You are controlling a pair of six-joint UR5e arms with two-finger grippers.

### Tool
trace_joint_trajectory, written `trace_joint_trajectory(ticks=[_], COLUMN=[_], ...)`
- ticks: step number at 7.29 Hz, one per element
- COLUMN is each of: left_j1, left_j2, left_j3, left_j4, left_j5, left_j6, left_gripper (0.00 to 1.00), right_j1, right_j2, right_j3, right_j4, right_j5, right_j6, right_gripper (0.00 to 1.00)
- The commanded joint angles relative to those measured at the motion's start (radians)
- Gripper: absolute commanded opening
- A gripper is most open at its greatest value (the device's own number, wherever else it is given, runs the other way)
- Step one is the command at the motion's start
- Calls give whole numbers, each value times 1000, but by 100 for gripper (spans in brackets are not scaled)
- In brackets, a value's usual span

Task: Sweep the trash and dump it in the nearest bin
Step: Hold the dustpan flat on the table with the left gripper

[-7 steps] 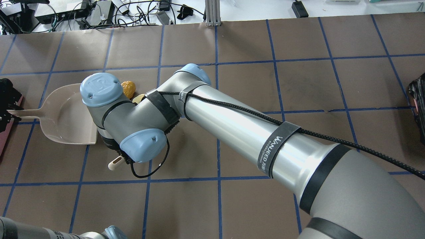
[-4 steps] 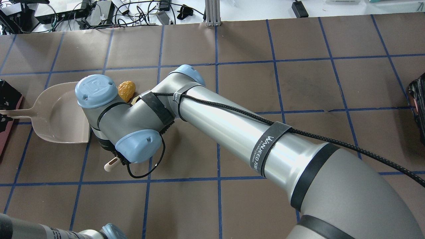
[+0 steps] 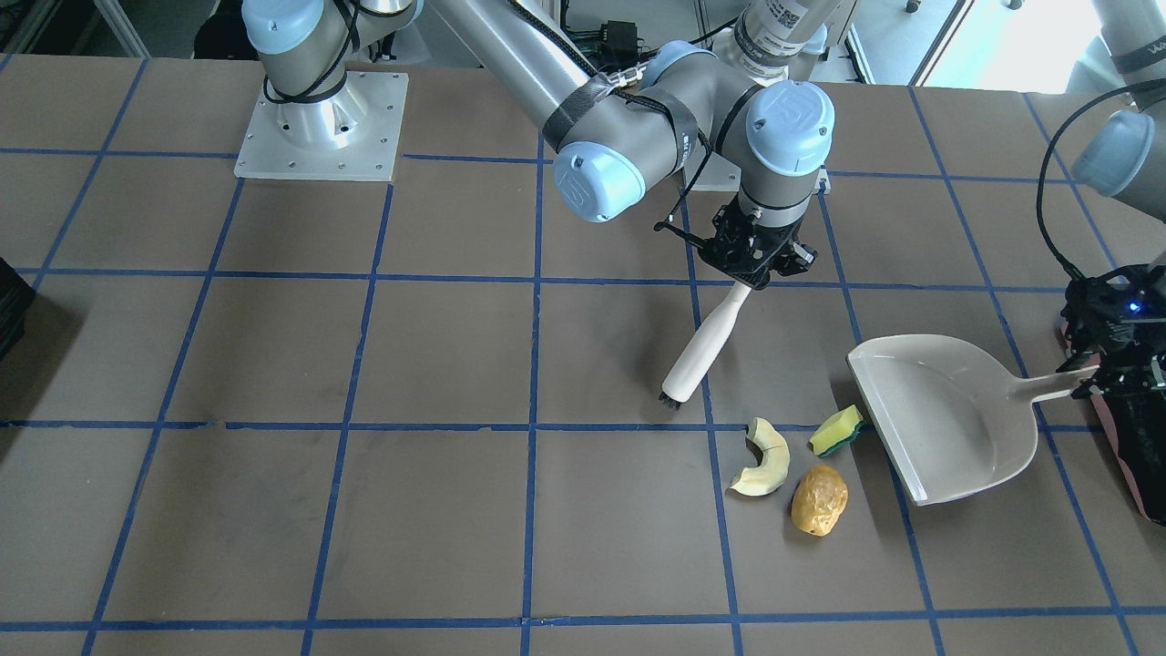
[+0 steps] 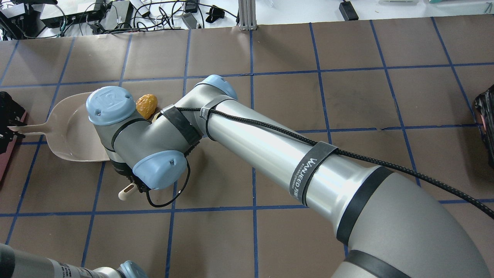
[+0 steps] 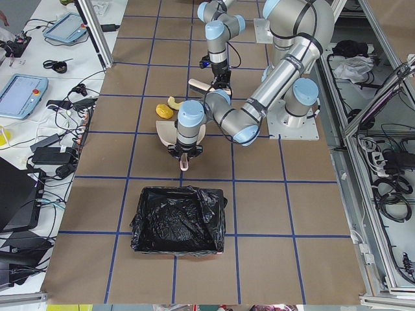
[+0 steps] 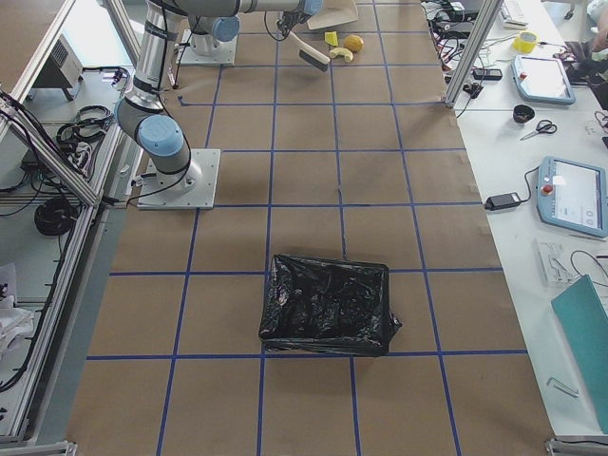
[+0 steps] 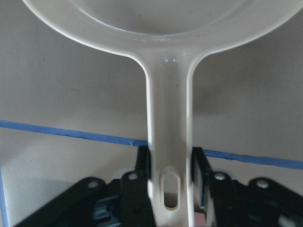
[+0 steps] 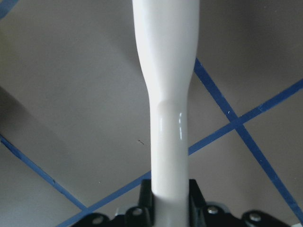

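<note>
The trash lies together on the table: a cream slice (image 3: 761, 458), a yellow-and-green sponge wedge (image 3: 838, 431) and a golden-brown potato piece (image 3: 819, 499). The potato also shows from overhead (image 4: 147, 105). My right gripper (image 3: 752, 271) is shut on the handle of the white brush (image 3: 701, 351). The brush's bristles are above the table just short of the slice. My left gripper (image 3: 1089, 381) is shut on the handle of the white dustpan (image 3: 947, 415), whose open lip lies beside the sponge. The bin (image 5: 178, 220), with pinkish sides and a black bag, stands behind the left gripper.
My right arm (image 4: 270, 146) reaches across the table and hides the slice and the sponge from overhead. A second black-bagged container (image 6: 328, 304) stands near the table's other end. Cables and devices (image 4: 115, 15) lie along the far edge.
My right wrist and the brush have moved a little towards the dustpan side. The dustpan has shifted slightly farther from the robot. The potato piece has not moved.
</note>
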Motion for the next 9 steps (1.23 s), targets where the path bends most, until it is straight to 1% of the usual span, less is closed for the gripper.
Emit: trace_joint_trajectory(ticks=[1,2,3,5,6,7,8,9], left_j1=[-18,-23,-26,-46,-49,-49,-43,-38], left_j2=[22,22,13,21,27,13,13,28], left_j3=[-22,-39,-42,-48,-51,-45,-45,-42], left_j4=[37,44,48,84,87,87,80,86], left_j5=[-7,-65,-69,-64,-66,-90,-137,-124], left_j6=[-71,-171,-286,-281,-268,-225,-129,-14], left_gripper=[0,0,0,0,0,0,0,0], right_j1=[-1,0,-1,-1,0,-1,0,-1], right_j2=[-1,-2,-2,-2,-2,-2,-2,-2], right_j3=[0,0,0,0,0,0,0,0], right_j4=[3,3,3,3,3,3,3,3], right_j5=[1,1,1,1,1,1,1,1], right_j6=[1,3,4,7,10,12,13,13], right_gripper=[0,0,0,0,0,0,0,0])
